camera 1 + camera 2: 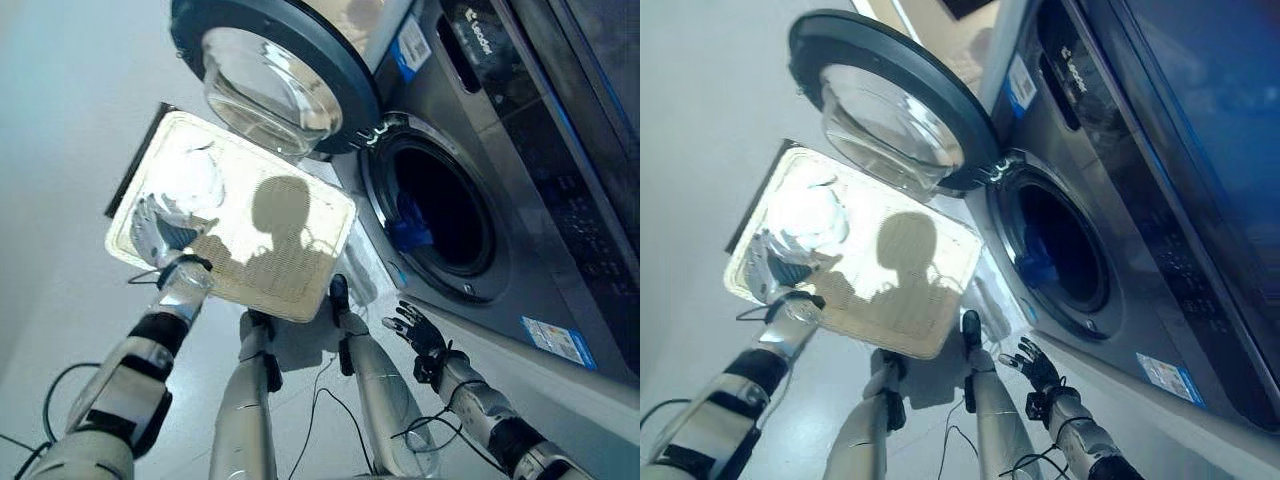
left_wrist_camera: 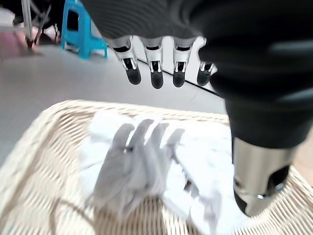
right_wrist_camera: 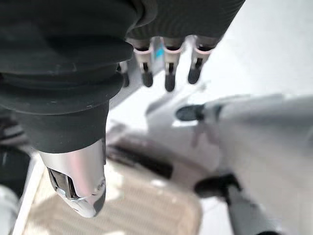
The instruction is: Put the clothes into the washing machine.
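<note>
Over the wicker basket [image 1: 270,270] our left hand [image 1: 160,228] hovers spread above white clothes [image 2: 146,161]; our right hand [image 1: 418,330], fingers relaxed, hangs beside the washing machine [image 1: 480,180].

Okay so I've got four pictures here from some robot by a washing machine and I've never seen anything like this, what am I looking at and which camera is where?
This is a humanoid robot with two arms ending in finger hands. The two wide pictures come from a stereo camera on its head, looking down. They show a front-loading washing machine with its round door swung open and something blue inside the drum. Beside it on the floor sits a pale wicker basket holding white clothes.

The other two pictures come from cameras on the wrists. The left hand hovers open above the white clothes, casting its shadow on them, holding nothing. The right hand hangs open near the machine's front, also empty.
</note>
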